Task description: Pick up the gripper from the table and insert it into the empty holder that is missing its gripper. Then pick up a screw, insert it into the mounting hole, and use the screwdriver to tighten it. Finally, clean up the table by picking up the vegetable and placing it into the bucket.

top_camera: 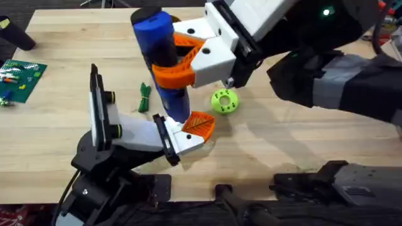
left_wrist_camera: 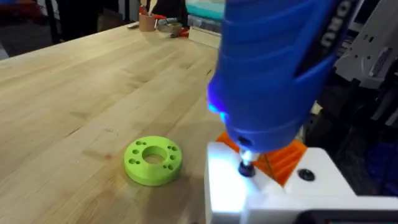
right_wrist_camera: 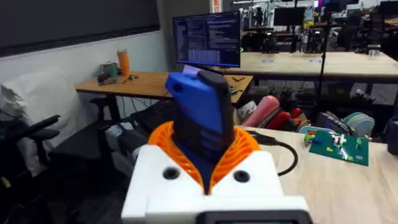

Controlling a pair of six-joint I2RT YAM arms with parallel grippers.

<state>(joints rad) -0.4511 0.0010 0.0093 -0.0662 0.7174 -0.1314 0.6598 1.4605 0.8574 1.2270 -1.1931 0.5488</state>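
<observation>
A blue screwdriver [top_camera: 164, 63] stands nearly upright over the middle of a wooden table [top_camera: 301, 144]; the right gripper [top_camera: 182, 59], a white housing with ribbed orange curved jaws, is clenched around its thick upper body, which seems meant to keep the tool vertical so its tip bears straight down. In the left wrist view the screwdriver's bit meets a small dark screw head [left_wrist_camera: 247, 168] on the white holder [left_wrist_camera: 267, 193], and a blue light glows on the tool; the step in hand looks like tightening the screw.

The holder sits at the tip of the left arm, near the table's front centre; the ribbed orange gripper [top_camera: 200, 123] is already seated in it, pointing toward the table's middle, so the insertion appears done. The left arm seems to be held low and steady, offering the mounting hole upward to the tool; I cannot tell how the left pincer's own fingers stand.

A green ring-shaped disc [top_camera: 224, 102] lies just beyond the holder; a small green vegetable [top_camera: 144, 98] lies to the screwdriver's left, not yet cleared away.
</observation>
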